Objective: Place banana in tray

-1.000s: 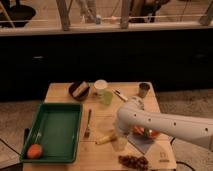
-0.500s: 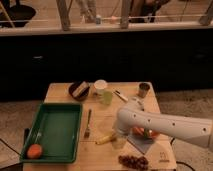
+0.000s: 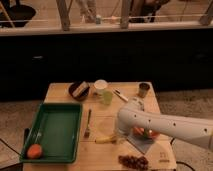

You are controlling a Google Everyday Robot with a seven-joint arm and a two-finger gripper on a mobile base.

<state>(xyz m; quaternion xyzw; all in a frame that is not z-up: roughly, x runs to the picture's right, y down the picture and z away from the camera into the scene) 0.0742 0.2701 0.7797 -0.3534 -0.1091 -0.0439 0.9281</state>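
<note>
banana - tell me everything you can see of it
The small pale-yellow, slightly curved banana lies flat on the light wooden table, right of the large dark-green plastic tray and just nearer the camera than the grey metal fork. Its right end reaches the robot's gripper, which sits low over the table. Whether they touch cannot be told.

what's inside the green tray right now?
One round orange fruit, near-left corner; nothing covers the tray floor. The banana lies outside on the table, gripper at its right end, mostly hidden under the arm.
</note>
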